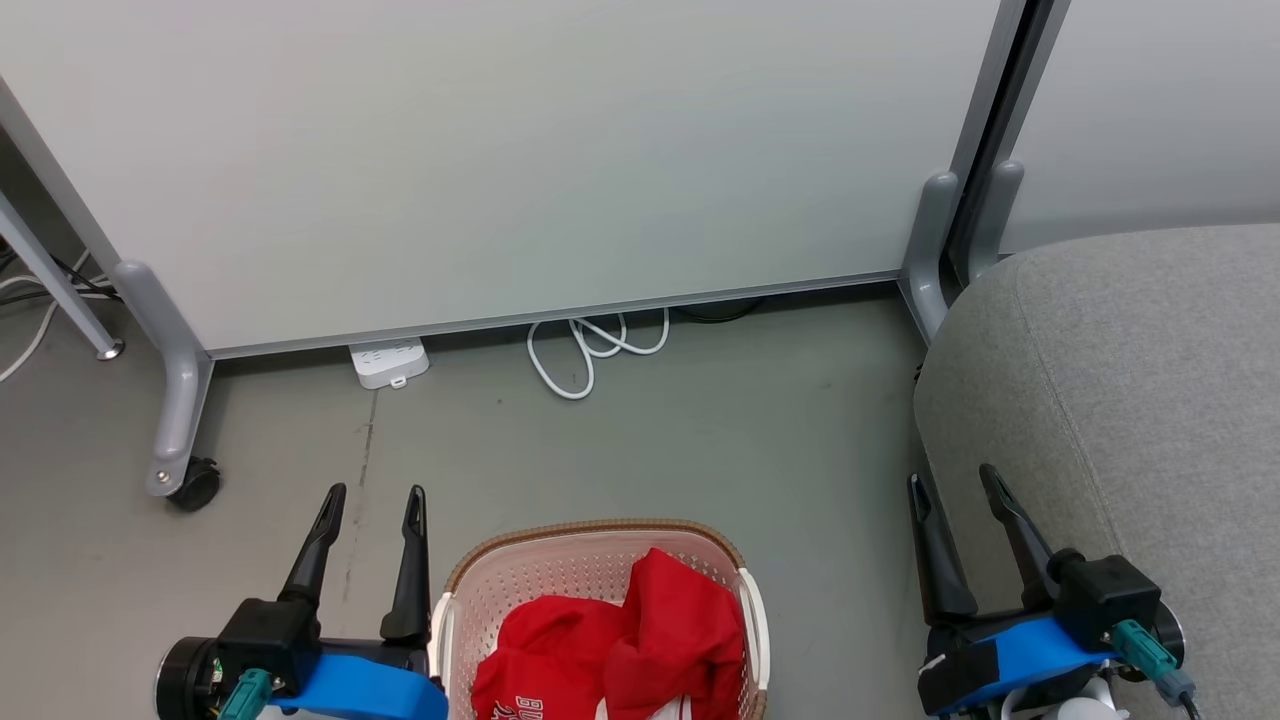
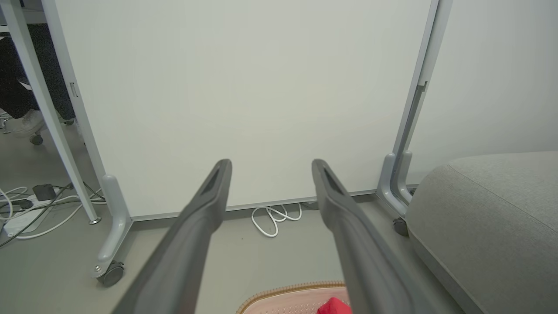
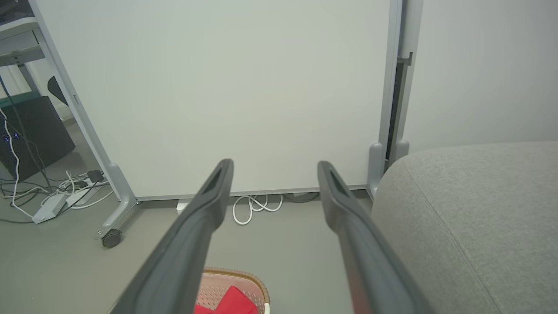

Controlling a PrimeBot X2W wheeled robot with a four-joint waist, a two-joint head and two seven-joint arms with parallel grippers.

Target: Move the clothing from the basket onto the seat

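The red clothes (image 1: 620,640) lie bunched up in the basket (image 1: 600,528) on the floor, right in front of the robot. The left gripper (image 1: 375,492) and right gripper (image 1: 952,476) hang on each side, fingers spread wide and holding nothing, ready to reach in. The grey seat (image 1: 1150,380) is close on the right, so the carry looks short.

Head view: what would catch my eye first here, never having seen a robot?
The bright red clothing heaped in the basket at the bottom centre stands out against the grey floor. Flanking it, the left gripper and right gripper point up, both open and empty, with the big grey seat at right.
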